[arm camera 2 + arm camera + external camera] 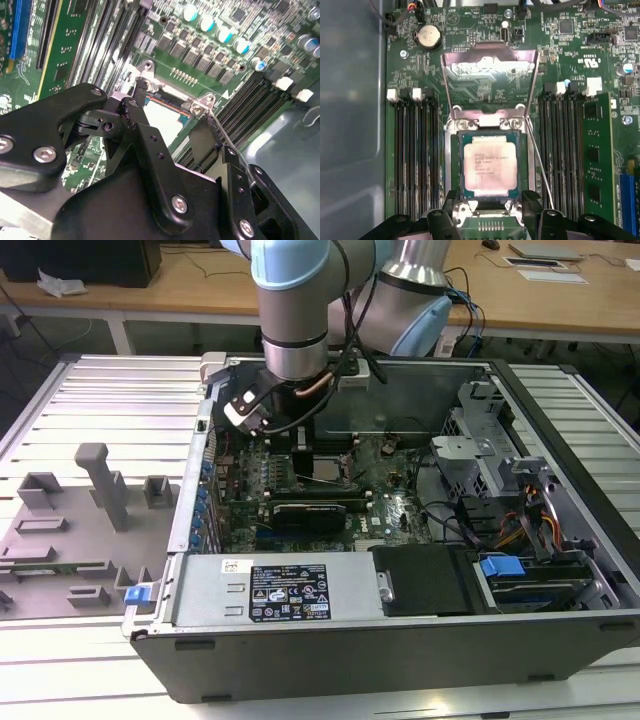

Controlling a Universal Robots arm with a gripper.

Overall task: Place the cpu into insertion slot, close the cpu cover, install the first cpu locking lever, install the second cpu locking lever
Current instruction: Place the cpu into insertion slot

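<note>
Black fingers [440, 225] of your gripper [491, 201] are spread w/ nothing btwn them: jaws apart, empty, sitting at the edge of the insertion slot [455, 170] closest to them in the first wrist view. Can't tell if they touch it. Just past them the cpu [490, 170] lies flat inside the slot, silver top up. A thin wire lever [540, 165] runs along one side of the slot. At the slot's far edge the cpu cover [490, 64] stands raised, not shut; green board shows thru its window. Memory slots [415, 160] flank the slot on both sides. Farther off sits a coin cell [428, 36]. In the exterior view your arm [295, 330] reaches down into the open pc case [400, 640], over the board [390, 500].
</note>
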